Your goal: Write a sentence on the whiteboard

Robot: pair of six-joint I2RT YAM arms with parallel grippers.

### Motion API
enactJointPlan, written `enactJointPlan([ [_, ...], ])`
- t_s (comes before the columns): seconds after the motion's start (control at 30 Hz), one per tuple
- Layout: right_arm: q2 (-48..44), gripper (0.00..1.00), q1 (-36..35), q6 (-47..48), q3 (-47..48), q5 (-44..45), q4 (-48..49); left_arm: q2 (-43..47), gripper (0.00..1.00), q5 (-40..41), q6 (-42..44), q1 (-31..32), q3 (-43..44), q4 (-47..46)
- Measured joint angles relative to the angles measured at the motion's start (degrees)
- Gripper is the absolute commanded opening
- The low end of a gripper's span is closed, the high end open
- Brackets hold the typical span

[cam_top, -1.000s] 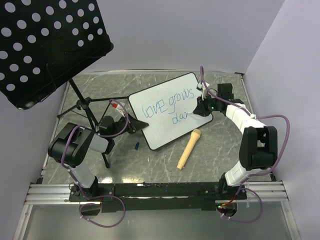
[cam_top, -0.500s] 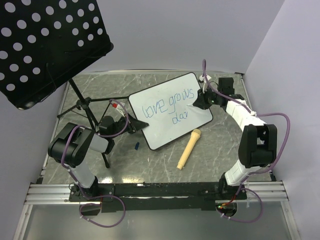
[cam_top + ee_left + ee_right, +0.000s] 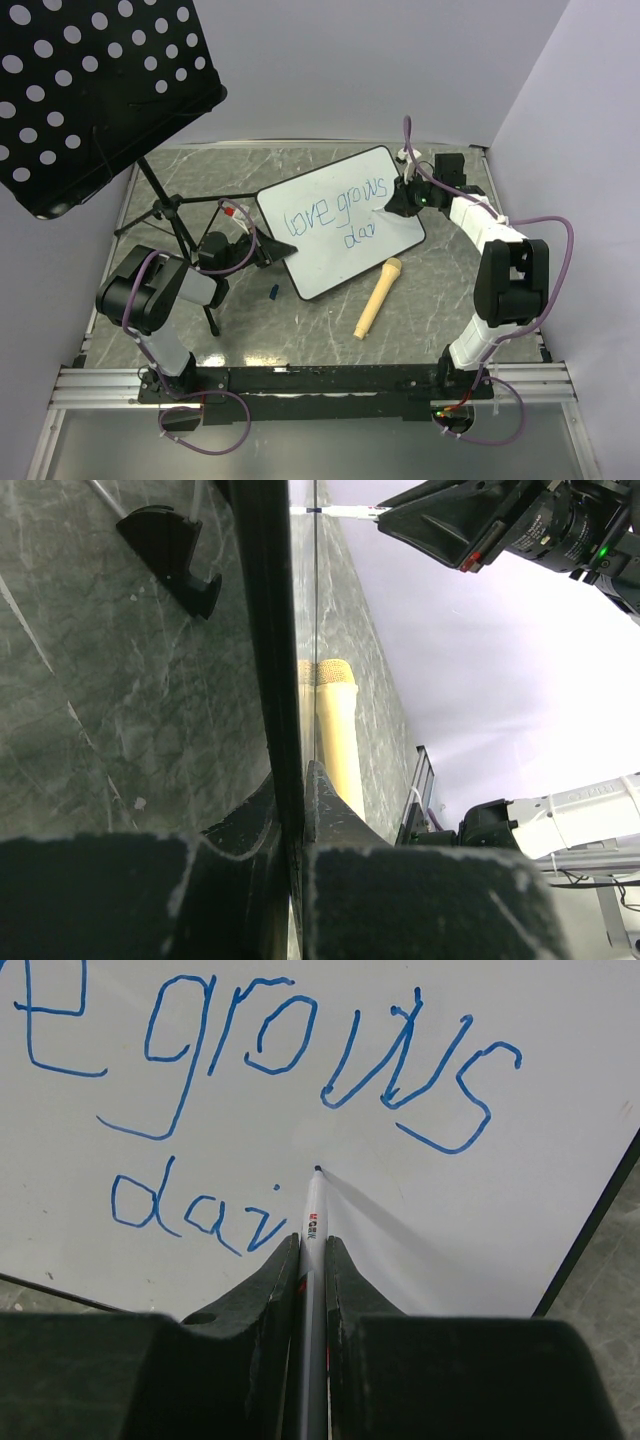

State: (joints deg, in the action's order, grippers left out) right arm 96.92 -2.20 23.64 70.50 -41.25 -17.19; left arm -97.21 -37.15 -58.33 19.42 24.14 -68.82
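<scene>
From above, your right hand (image 3: 398,200) has drawn up and back from the second line over the last second and now sits by the end of "grows". The board (image 3: 320,268) lies where it was on the desk (image 3: 440,290), set askew, just beyond the mic (image 3: 378,297). The sentence (image 3: 335,212) reads "love grows", with the start of a third word under it. Your left hand (image 3: 258,252) has not shifted from the board's left edge. In the left wrist view that hand is closed on the board's black rim, seen edge-on. In the right wrist view the right hand is clamped on the marker (image 3: 314,1210). Its tip sits just past "dai", raised toward the foot of "grows"; whether it touches the surface you cannot tell. I judge that this rise sets up the tall stroke of the "l", so only "ly" is left to write.
</scene>
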Motion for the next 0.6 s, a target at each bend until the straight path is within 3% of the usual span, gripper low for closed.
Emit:
enactJointPlan([
  [0.6,-5.0,0.00,0.2,3.1,-7.3,-0.2,-0.3,0.0,0.01,0.0,0.2,0.0,0.0,-0.3],
])
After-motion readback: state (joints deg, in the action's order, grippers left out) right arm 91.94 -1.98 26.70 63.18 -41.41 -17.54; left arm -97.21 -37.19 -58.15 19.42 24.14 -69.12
